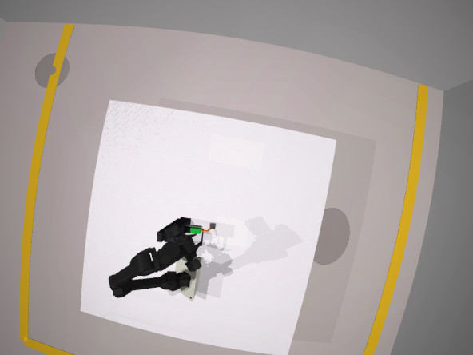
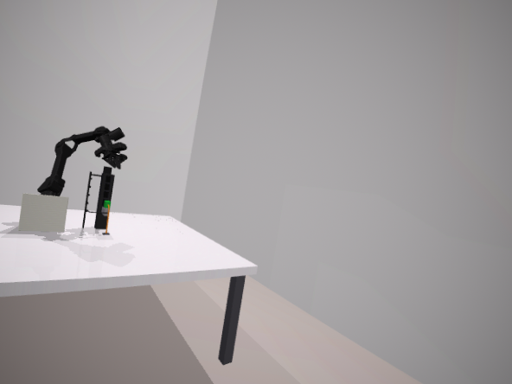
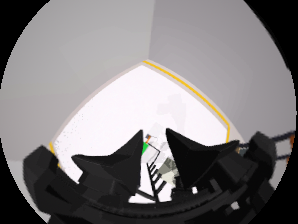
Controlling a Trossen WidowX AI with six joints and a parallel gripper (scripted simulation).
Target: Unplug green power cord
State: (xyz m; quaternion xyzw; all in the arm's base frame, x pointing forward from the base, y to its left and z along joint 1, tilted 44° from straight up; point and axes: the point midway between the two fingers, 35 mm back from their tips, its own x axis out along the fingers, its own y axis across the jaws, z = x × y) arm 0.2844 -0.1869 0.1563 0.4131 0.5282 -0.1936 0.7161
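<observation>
Power strip [image 2: 105, 196] stands tall on the white table [image 2: 173, 255], long side straight up. Its green plug [image 2: 106, 205] sits low on the front, sticking out sideways. Above the strip's top, the gripper [image 2: 116, 161] points down, partly open, holding nothing.

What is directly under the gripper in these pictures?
Under the gripper stands the upright black power strip, top end close below the fingers. The green plug sits lower on its face. The arm does not hide the strip's top from above.
</observation>
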